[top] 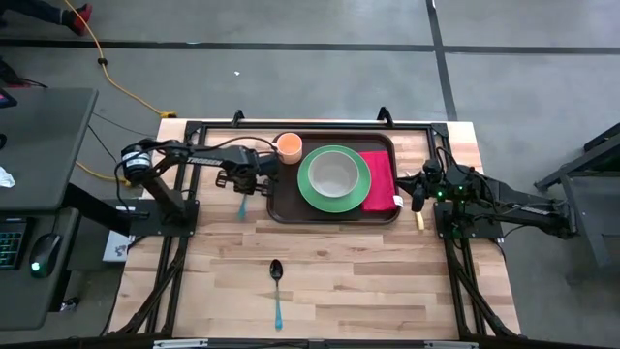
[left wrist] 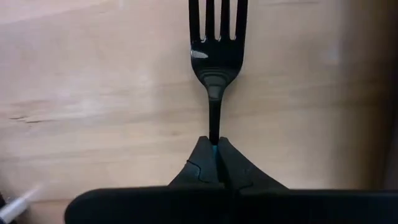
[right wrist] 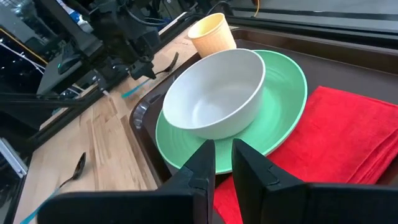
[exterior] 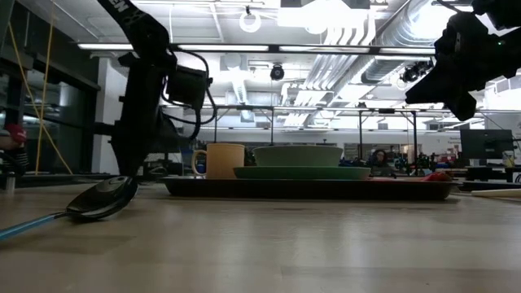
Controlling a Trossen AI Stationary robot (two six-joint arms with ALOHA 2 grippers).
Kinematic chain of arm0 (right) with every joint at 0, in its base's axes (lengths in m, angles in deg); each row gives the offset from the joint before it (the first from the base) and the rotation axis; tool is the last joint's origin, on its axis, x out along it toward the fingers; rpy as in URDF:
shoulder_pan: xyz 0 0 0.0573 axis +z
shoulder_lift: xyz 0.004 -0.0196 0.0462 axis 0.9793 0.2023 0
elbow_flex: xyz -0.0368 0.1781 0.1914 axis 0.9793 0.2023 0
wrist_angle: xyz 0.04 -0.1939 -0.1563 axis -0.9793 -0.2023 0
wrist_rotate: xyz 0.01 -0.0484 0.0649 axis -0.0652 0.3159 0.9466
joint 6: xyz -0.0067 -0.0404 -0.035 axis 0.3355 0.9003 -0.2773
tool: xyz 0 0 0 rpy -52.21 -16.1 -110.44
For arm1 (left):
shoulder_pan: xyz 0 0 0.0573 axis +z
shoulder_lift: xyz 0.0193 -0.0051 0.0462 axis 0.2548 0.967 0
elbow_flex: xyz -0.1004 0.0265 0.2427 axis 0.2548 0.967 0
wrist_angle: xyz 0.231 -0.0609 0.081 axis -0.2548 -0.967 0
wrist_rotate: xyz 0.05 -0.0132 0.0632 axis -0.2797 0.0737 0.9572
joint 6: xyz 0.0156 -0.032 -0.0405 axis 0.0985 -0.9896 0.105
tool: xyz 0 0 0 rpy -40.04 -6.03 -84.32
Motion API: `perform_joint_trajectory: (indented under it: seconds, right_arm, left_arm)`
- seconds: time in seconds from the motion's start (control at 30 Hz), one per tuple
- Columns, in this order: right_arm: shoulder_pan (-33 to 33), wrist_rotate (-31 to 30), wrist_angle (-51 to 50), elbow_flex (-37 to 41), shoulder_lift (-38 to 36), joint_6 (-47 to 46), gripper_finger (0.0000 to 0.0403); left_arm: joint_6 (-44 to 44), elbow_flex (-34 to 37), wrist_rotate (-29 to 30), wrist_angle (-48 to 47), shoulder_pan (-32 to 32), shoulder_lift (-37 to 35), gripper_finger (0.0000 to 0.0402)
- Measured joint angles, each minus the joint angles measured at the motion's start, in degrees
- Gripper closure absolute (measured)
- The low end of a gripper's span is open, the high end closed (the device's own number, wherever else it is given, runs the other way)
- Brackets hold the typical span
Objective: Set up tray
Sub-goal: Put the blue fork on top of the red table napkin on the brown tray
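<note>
Tray: the dark brown tray (top: 286, 208) is lying at the far middle of the wooden surface (top: 349, 281), between the two arms.
On the tray: a green plate (top: 334, 201) with a white bowl (top: 334, 173) in it is sitting in the middle; an orange cup (top: 289, 146) is standing in the far corner on the left arm's side; a red cloth (top: 380, 180) is lying along the right arm's side, just beside the plate.
Left tool: the left tool (left wrist: 216, 154) is hovering low over the surface just beside the tray's left rim, outside the tray. Its fingers are pressing together on the thin handle of a black fork (left wrist: 216, 37), so it is holding the fork; the tines are pointing away from the wrist, above bare wood.
Right tool: the right tool (right wrist: 223, 157) is waiting near the tray's right edge, beside the red cloth, not touching it. Its fingers are standing narrow, with a small gap, and are holding nothing.
Spoon: a black spoon (top: 276, 276) with a blue handle is lying on the near part of the surface, well apart from the tray.
Other item: a small pale thing (top: 419, 221) is lying on the surface near the right tool; what it is cannot be told.
</note>
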Motion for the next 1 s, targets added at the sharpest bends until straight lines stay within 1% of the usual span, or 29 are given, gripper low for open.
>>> perform_joint_trajectory:
  seconds: [0.23, 0.43, 0.67, 0.77, 0.87, 1.0]
  right_arm:
    - [0.0, 0.0, 0.0, 0.0, 0.0, 0.1, 0.0370]
    - [0.0, 0.0, 0.0, 0.0, 0.0, -0.1, 0.0370]
    - [0.0, 0.2, 1.5, 0.0, 0.8, -4.4, 0.0371]
    - [0.0, 1.5, 3.6, 0.0, 2.6, -5.4, 0.0370]
    - [0.0, 3.2, 7.1, 0.0, 5.4, -5.4, 0.0371]
    - [0.0, 4.4, 10.9, 0.0, 9.6, -5.3, 0.0371]
  left_arm:
    - [-0.7, -0.2, -0.1, -0.2, -2.9, -4.4, 0.0391]
    - [-2.4, -0.2, -1.4, -0.3, -3.9, -9.3, 0.0389]
    - [-4.0, -0.3, -1.7, 0.5, -5.3, -14.4, 0.0391]
    - [-4.7, -2.0, -1.4, -0.4, -6.7, -14.5, 0.0391]
    - [-4.5, -5.6, -0.8, -0.9, -7.8, -14.6, 0.0391]
    - [-3.4, -10.6, 2.2, -1.6, -9.2, -14.1, 0.0391]
